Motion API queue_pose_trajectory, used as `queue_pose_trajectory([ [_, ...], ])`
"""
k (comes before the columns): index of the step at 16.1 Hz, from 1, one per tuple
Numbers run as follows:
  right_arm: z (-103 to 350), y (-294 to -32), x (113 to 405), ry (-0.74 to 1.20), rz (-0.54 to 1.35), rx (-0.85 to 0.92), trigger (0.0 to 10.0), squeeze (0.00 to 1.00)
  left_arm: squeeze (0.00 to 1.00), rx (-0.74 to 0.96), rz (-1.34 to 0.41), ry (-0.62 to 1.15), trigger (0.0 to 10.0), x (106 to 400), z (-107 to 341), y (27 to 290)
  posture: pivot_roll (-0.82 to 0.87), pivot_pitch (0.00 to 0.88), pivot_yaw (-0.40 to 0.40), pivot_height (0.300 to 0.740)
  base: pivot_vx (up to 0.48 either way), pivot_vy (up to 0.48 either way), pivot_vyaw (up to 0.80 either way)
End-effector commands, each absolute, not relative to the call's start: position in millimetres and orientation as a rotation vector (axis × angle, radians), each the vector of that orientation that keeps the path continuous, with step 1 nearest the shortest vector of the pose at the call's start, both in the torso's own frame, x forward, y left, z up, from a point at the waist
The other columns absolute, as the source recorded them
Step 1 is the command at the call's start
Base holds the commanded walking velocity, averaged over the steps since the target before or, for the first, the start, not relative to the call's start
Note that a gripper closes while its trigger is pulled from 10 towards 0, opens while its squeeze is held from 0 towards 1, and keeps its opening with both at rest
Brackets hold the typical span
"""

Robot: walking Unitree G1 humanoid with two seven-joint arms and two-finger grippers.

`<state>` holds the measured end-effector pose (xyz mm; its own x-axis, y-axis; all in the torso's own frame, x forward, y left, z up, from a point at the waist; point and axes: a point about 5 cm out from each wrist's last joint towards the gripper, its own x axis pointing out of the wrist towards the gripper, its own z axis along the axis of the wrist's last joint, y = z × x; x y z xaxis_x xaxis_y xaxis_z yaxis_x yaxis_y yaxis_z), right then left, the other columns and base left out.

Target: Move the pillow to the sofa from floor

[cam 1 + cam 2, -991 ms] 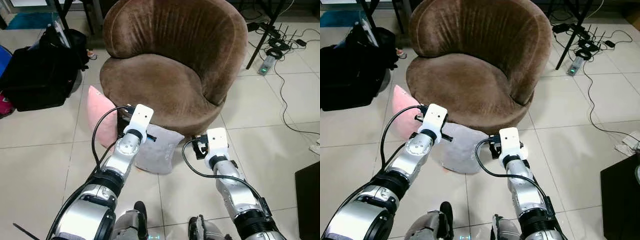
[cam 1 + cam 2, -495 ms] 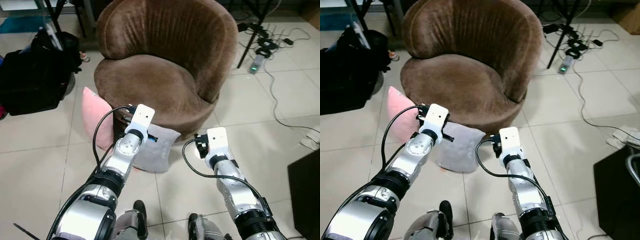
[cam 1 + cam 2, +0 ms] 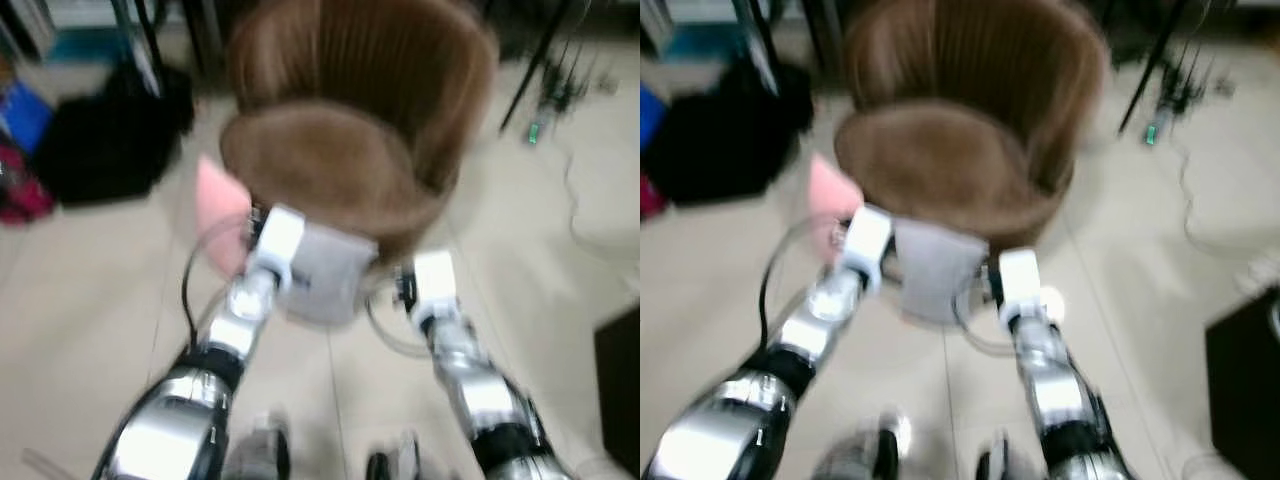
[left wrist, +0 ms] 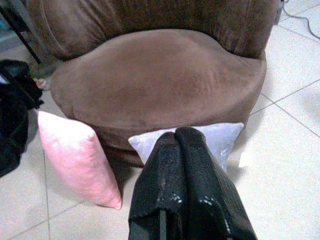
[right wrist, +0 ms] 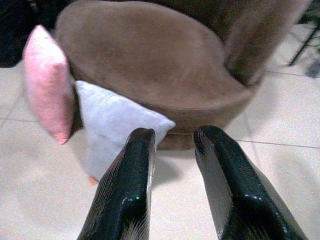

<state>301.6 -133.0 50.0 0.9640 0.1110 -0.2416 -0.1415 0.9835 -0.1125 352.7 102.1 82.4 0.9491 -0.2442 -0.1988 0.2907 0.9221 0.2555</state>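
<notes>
While the head pictures are blurring, I am looking mostly through the two wrist cameras. The grey pillow [image 5: 112, 125] is standing on the floor, leaning against the near side of the brown sofa [image 4: 155, 80]. A pink pillow [image 4: 77, 157] is leaning on the sofa too, just to the left of the grey one.

The left gripper [image 4: 182, 140] is pointing at the grey pillow with its two black fingers pressed together and nothing between them. The right gripper [image 5: 172, 137] is holding its fingers a little way apart, with nothing in them either. It is pointing at the right corner of the grey pillow and the sofa edge behind it. Both are near the pillow but not touching it.

I am thinking the step now is getting close for a grab. To do it well, I would wait until the head view is sharp, then spread the left fingers apart before going in. I would aim for the top edge of the grey pillow, where the cloth is soft and easy to pinch. I would take care not to bump the pink pillow, and lift high enough to clear the seat edge.
</notes>
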Motion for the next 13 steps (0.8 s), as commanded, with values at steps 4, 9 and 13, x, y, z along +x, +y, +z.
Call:
queue_pose_trajectory([
  [4,43.7,-134.7,298.5,0.276,0.126,-0.137,10.0,0.0,0.0,0.312,-0.235,0.191,10.0,354.1,80.6,102.8,-0.19,0.178,-0.025,0.74,0.0,0.0,0.0],
  [9,44.0,-135.2,299.0,0.277,0.124,-0.141,10.0,0.0,0.0,0.284,-0.225,0.186,0.0,354.0,81.3,103.0,-0.19,0.176,-0.025,0.74,0.0,0.0,0.0],
  [13,42.6,-135.4,298.1,0.283,0.131,-0.144,10.0,0.0,1.0,0.296,-0.202,0.178,10.0,355.0,82.7,105.9,-0.19,0.169,-0.026,0.74,0.0,0.0,0.0],
])
